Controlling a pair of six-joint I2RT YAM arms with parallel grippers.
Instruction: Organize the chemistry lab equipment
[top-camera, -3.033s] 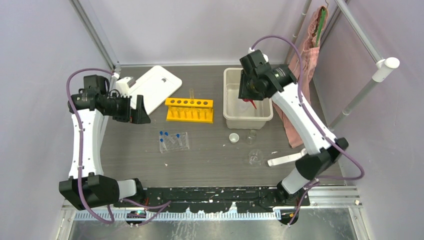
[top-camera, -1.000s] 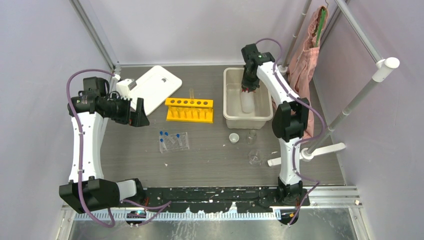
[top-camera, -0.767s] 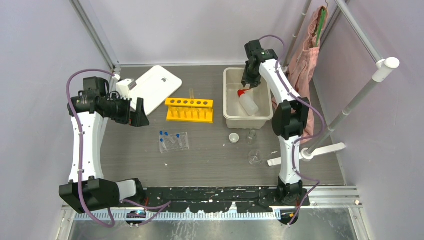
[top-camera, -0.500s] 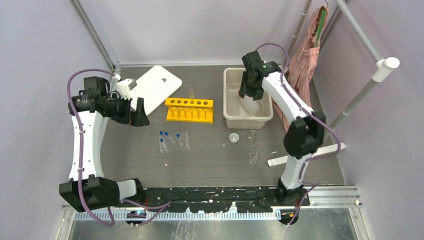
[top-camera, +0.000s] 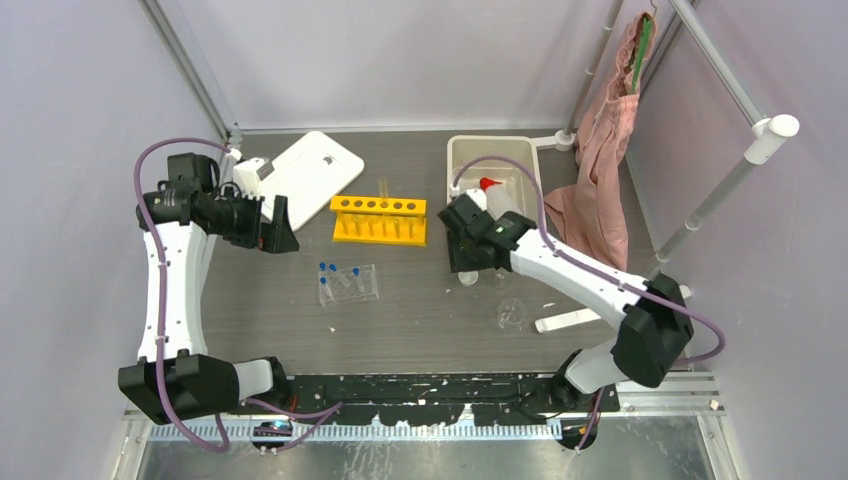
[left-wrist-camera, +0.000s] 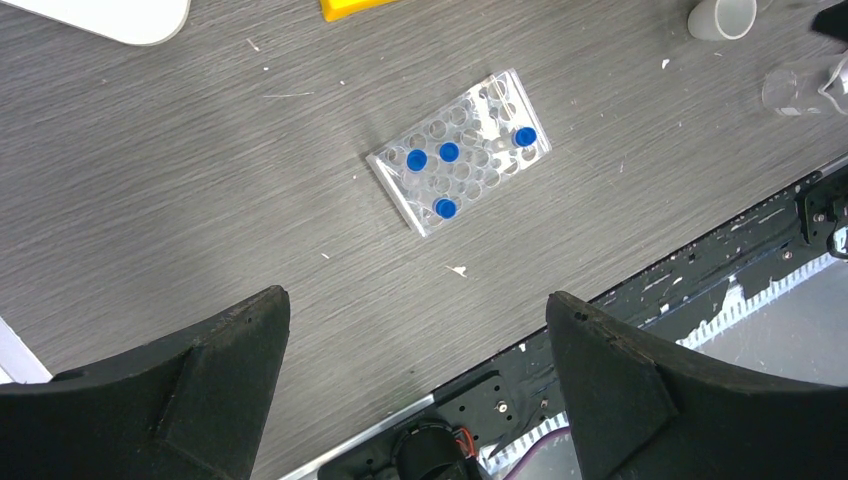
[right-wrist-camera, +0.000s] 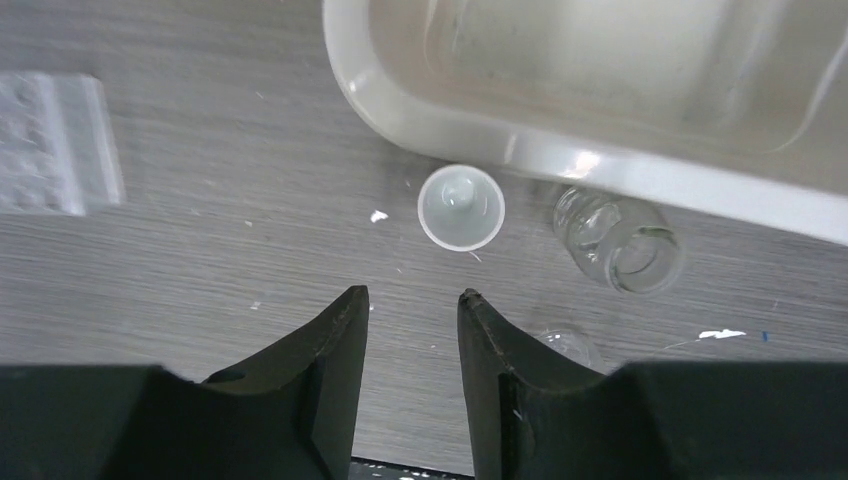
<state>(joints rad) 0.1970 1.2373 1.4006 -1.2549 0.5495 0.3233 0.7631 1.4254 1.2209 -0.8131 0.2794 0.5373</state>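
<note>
Sitting mouth-up on the table (left-wrist-camera: 200, 180), the little white cup (right-wrist-camera: 460, 207) is showing just past the fingertips of the right gripper (right-wrist-camera: 413, 292), in line with the gap between them and not touching either one. That gripper is hanging over the table with its fingers only narrowly parted and is gripping nothing. The cup is resting just outside the near wall of the pale bin (right-wrist-camera: 570, 160), and a small glass beaker (right-wrist-camera: 618, 248) is standing beside the cup against the same wall. A second beaker (top-camera: 511, 315) is sitting nearer the arms' bases, apart from both. Inside the bin, the white squeeze bottle (top-camera: 500, 203) is lying on its side with its red spout pointing to the right. To the left of the bin the yellow rack (top-camera: 379, 220) is standing on the table, and nearer the bases the clear vial holder (left-wrist-camera: 490, 105) is lying flat with four blue-capped vials (left-wrist-camera: 449, 151) in its holes. The left gripper (left-wrist-camera: 415, 298) is hovering well above the table with its fingers spread wide and is carrying nothing. A flat white board (top-camera: 305, 175) is lying at the far left, and a pink cloth (top-camera: 590, 190) is hanging down beside the bin on the right.
</note>
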